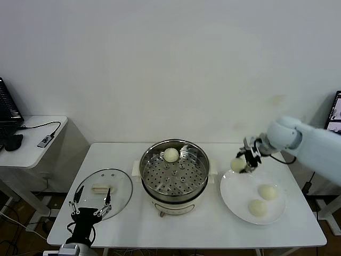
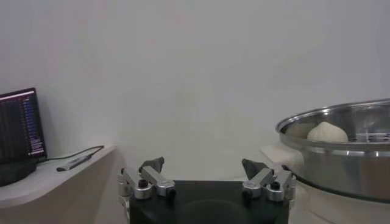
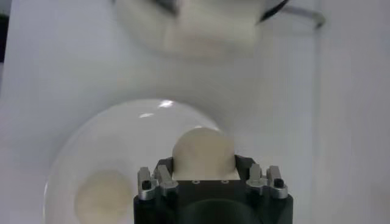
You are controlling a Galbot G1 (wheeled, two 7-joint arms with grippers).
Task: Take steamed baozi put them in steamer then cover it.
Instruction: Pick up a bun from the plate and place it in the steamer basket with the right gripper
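Observation:
The steamer (image 1: 173, 173) stands at the table's middle with one baozi (image 1: 170, 154) on its perforated tray; the left wrist view shows the pot's rim (image 2: 341, 152) and that bun (image 2: 327, 132). My right gripper (image 1: 242, 163) is shut on a second baozi (image 1: 237, 165) and holds it in the air over the near-steamer edge of the white plate (image 1: 237, 188). In the right wrist view the held bun (image 3: 203, 151) sits between the fingers above the plate (image 3: 91, 140). Two more baozi (image 1: 267, 192) (image 1: 258, 207) lie on the plate. My left gripper (image 1: 90, 205) is open and empty at the table's front left.
The clear glass lid (image 1: 121, 186) with its cream handle lies flat on the table left of the steamer, just beyond my left gripper. A side table (image 1: 32, 144) with a laptop, mouse and cable stands farther left. A monitor edge (image 1: 335, 112) shows at far right.

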